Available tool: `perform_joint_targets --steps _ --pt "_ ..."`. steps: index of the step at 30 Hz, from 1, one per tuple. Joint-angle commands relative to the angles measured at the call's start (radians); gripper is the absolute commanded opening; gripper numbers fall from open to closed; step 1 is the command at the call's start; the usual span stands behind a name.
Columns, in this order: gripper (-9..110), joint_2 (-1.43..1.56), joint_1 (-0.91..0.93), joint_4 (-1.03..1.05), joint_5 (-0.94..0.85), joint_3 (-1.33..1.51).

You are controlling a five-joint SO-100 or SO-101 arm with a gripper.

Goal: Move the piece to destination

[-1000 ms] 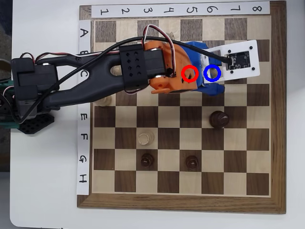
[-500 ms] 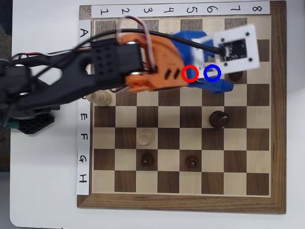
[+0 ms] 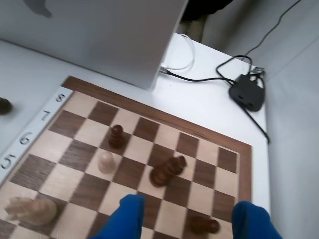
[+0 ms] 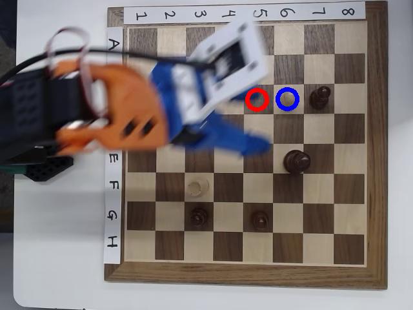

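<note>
The pale cream pawn [image 3: 105, 161] stands upright on the light square inside the blue ring [image 4: 287, 98]; in the overhead view only its top shows there. The red ring [image 4: 257, 99] marks the empty dark square beside it. My gripper [image 3: 188, 204] is open and empty, with its blue fingers [image 3: 127, 216] at the bottom of the wrist view, apart from the pawn. In the overhead view the arm [image 4: 122, 116] reaches in from the left, blurred, with a blue finger [image 4: 248, 143] left of the rings.
A dark pawn [image 3: 116, 135] stands on the square next to the pale pawn. A larger dark piece [image 3: 167, 171], a tall pale crowned piece [image 3: 32, 209] and two dark pawns [image 4: 198, 216] [image 4: 260, 221] stand elsewhere on the board. A grey laptop [image 3: 99, 35] and a black adapter [image 3: 246, 92] lie beyond the board.
</note>
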Motion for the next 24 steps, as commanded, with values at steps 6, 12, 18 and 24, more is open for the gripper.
perform_joint_targets --steps 6,12,18,24 --pt "19 0.589 0.561 0.170 -0.663 0.179" --pt "16 0.755 0.919 0.247 -0.942 0.344" --pt "9 0.911 1.230 0.176 -1.137 0.565" --pt "2 1.014 1.463 0.153 -1.235 0.733"
